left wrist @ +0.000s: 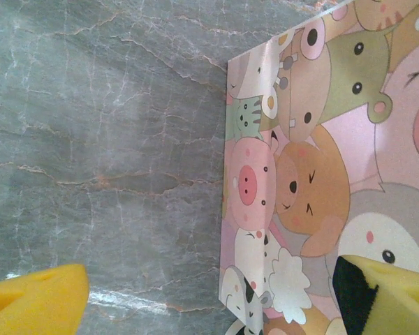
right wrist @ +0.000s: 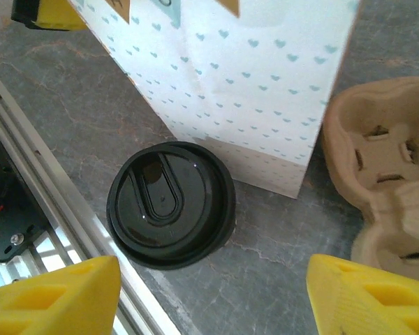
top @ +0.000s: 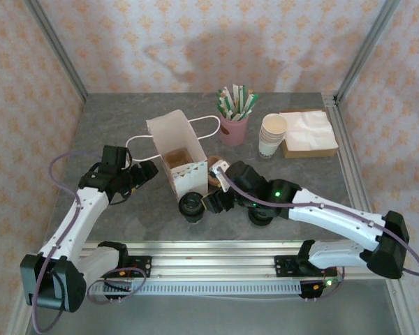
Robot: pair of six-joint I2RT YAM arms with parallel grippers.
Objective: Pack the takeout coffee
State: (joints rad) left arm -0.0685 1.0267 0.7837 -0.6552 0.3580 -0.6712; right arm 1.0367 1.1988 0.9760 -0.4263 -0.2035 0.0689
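We see the takeout coffee (right wrist: 171, 204) standing upright on the grey marbled table (left wrist: 105, 139), its black domed lid on, just beside the foot of the paper bag (right wrist: 244, 91) on the side printed with small blue hearts; it is outside the bag. From above, the same cup (top: 192, 207) sits at the bag's near corner, close to the metal rail at the table's front edge. The right gripper (right wrist: 209, 300) hangs high over the table just short of the cup with its jaws wide apart and nothing between them. The yellow fingertips (right wrist: 56, 293) frame the lid from either side. The brown pulp cup carrier (right wrist: 384, 181) lies to the right of the bag, near it. The left gripper (left wrist: 209, 307) is spread open too and holds nothing, one finger in front of the bag's cartoon-animal side and the other over bare table; we cannot tell whether it touches the bag. At the back stand a pink cup of sachets (top: 234, 125), a stack of white paper cups (top: 272, 136) and a tray of napkins (top: 309, 132).
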